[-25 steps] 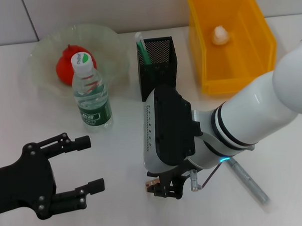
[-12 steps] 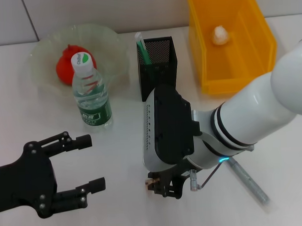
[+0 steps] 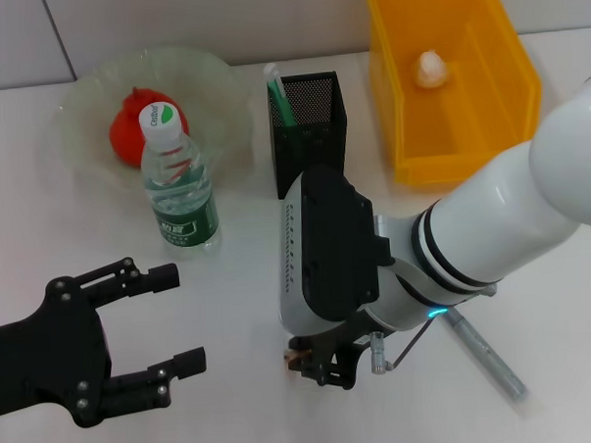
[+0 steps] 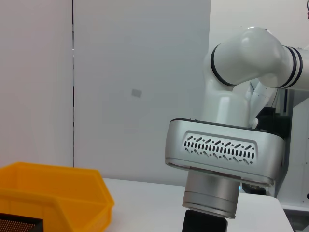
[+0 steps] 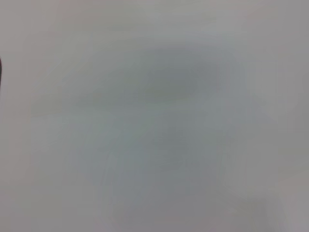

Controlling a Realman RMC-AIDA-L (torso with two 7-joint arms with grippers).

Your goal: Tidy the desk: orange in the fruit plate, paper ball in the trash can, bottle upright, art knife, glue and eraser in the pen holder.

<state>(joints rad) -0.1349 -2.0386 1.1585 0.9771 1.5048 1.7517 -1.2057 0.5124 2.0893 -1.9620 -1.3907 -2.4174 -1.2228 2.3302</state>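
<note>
The eraser [image 3: 292, 357] shows only as a small tan bit at the tip of your right gripper [image 3: 317, 366], low over the table [image 3: 239, 283] in front of the pen holder [image 3: 307, 133]; whether the fingers pinch it, you cannot tell. Your left gripper [image 3: 167, 320] hovers spread wide at the near left. The bottle [image 3: 179, 182] stands upright, the orange [image 3: 127, 136] sits in the fruit plate [image 3: 75, 113], and the paper ball [image 3: 430, 68] lies in the trash can [image 3: 399, 109].

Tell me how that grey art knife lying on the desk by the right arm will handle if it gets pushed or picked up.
The art knife lies flat, long and slim, so a sideways nudge would probably slide or swivel it rather than tip it. It looks rigid and likely light. Its narrow body hugs the desk, so fingers may struggle to get under it.
</note>
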